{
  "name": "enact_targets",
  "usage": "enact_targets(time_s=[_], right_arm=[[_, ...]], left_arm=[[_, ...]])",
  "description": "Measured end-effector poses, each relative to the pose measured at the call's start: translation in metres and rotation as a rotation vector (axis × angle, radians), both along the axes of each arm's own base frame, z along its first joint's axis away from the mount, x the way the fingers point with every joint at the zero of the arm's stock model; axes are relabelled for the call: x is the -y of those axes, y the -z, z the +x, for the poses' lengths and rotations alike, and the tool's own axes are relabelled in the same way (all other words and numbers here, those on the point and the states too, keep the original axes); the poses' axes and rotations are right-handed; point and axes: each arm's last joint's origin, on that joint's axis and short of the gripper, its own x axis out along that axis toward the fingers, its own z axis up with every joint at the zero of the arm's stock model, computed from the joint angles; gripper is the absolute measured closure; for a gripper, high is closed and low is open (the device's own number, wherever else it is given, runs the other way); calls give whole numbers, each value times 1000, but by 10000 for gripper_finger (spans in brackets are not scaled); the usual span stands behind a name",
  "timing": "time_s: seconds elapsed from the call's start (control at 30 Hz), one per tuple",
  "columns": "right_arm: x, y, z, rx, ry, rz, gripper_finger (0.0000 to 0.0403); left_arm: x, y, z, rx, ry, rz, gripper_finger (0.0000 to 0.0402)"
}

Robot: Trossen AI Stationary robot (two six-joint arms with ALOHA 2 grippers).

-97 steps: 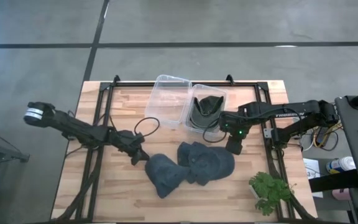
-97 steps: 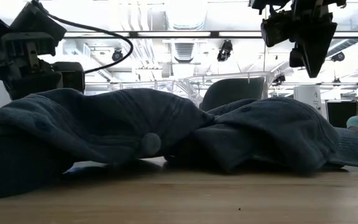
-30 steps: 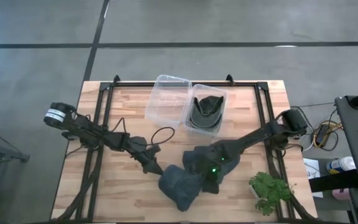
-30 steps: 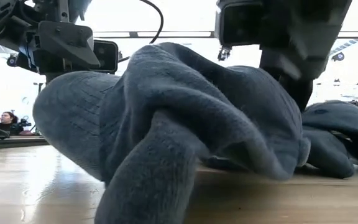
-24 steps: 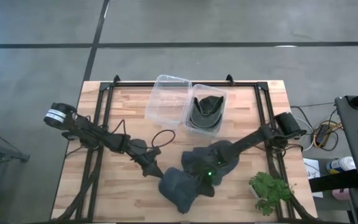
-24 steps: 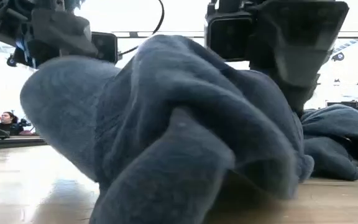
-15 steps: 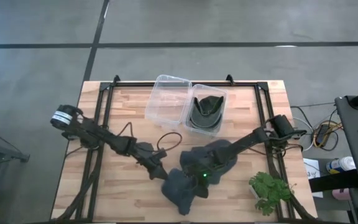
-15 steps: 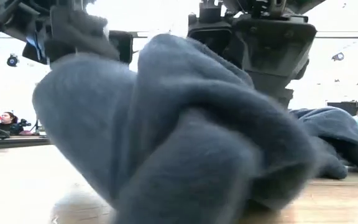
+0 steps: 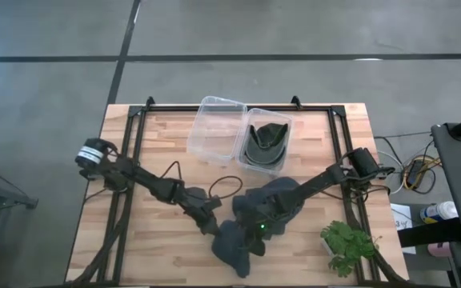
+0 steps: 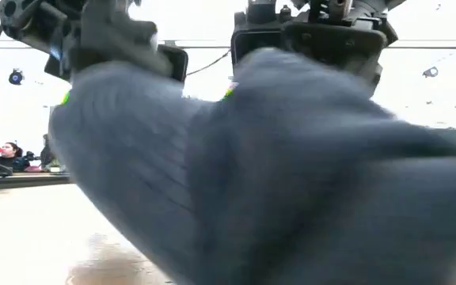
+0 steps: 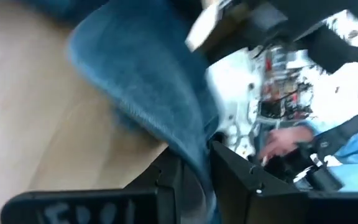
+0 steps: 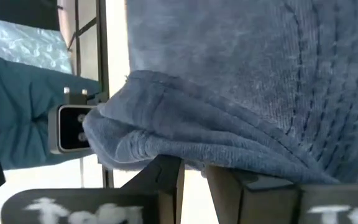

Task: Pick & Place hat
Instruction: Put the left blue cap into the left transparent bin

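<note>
A grey-blue knit hat (image 9: 235,246) sits bunched near the table's near edge and fills the low view (image 10: 252,174). My left gripper (image 9: 214,225) is at its left side and my right gripper (image 9: 255,229) at its right side; only the right is shut on it. A second grey-blue hat (image 9: 277,198) lies on the table just behind, under the right arm. A dark hat (image 9: 264,142) rests inside the clear bin (image 9: 282,128). My left gripper (image 11: 194,177) has a fold of the hat's left edge (image 11: 191,152) between its two part-open fingers, slanting down from the table's left. The cloth rises away from the fingers. My right gripper (image 12: 194,177) pinches the hat's rolled brim edge (image 12: 191,163) between its two fingers, slanting down from the right. The hat's body (image 12: 247,74) spreads beyond the fingers. Whether the hat is clear of the table, I cannot tell.
The clear bin's open lid (image 9: 214,128) lies beside it at the far middle of the table. A small green plant (image 9: 346,248) stands at the near right corner. Bare wood (image 9: 134,240) shows to the near left. People sit in the room behind.
My left gripper has moved right and toward the near edge, my right gripper left, so the two have come closer together. The held hat has bunched up between them and shifted toward the near edge, growing larger and blurred in the low view.
</note>
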Motion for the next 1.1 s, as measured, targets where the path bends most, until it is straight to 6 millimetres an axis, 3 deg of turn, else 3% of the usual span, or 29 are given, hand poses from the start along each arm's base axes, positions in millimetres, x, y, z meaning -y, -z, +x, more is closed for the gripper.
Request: enact_targets(time_s=[0.37, 0.6, 0.8, 0.93, 1.1], right_arm=[[1, -4, 3, 30, 27, -29, 344], [3, -23, 4, 129, 56, -51, 344], [3, -27, 3, 133, 60, -52, 344], [2, -26, 2, 101, 45, -17, 344], [1, -40, -4, 84, -18, 59, 344]], left_arm=[[-3, -6, 1, 42, -100, 41, 333], [-3, -4, 0, 28, -107, 73, 334], [-4, -5, 0, 56, -91, 120, 384], [-3, -12, -1, 80, -72, 143, 392], [-2, -36, -12, 17, 0, 254, 396]])
